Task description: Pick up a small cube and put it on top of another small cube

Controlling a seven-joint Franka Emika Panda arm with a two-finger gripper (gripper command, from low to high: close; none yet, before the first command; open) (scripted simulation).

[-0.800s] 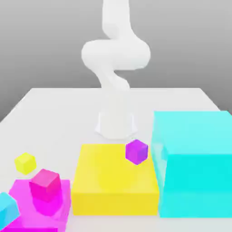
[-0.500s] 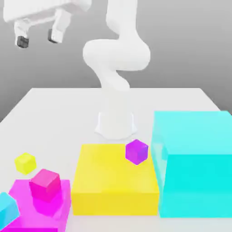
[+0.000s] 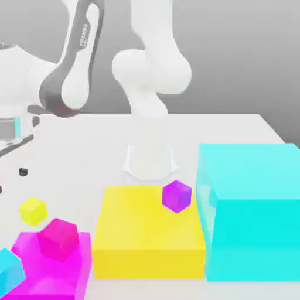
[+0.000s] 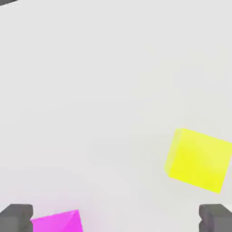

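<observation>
The small cube [image 3: 32, 210], tiny and bright yellow, rests on the white table at the exterior view's left. It also lies on the table in the hand view [image 4: 198, 159]. My gripper [image 3: 10, 180] hangs low at that view's left edge, a little behind and above the cube. One dark fingertip [image 3: 22, 171] shows there. In the hand view the gripper [image 4: 115, 219] is open, its two grey fingertips [image 4: 16, 217] wide apart with table and a corner of the magenta block between them. The cube sits off to one side of that gap, apart from both fingers. A small purple cube [image 3: 176, 195] sits on the large yellow block [image 3: 149, 234].
A magenta cube [image 3: 58, 238] sits on a flat magenta block [image 3: 35, 275], whose corner [image 4: 56, 222] shows in the hand view. A cyan piece [image 3: 9, 269] is at the front left. A big cyan block [image 3: 252, 211] stands at the right. The arm's base [image 3: 150, 158] stands behind the yellow block.
The arm has swung down from high at the upper left to low over the table near the small yellow cube. The blocks have not moved.
</observation>
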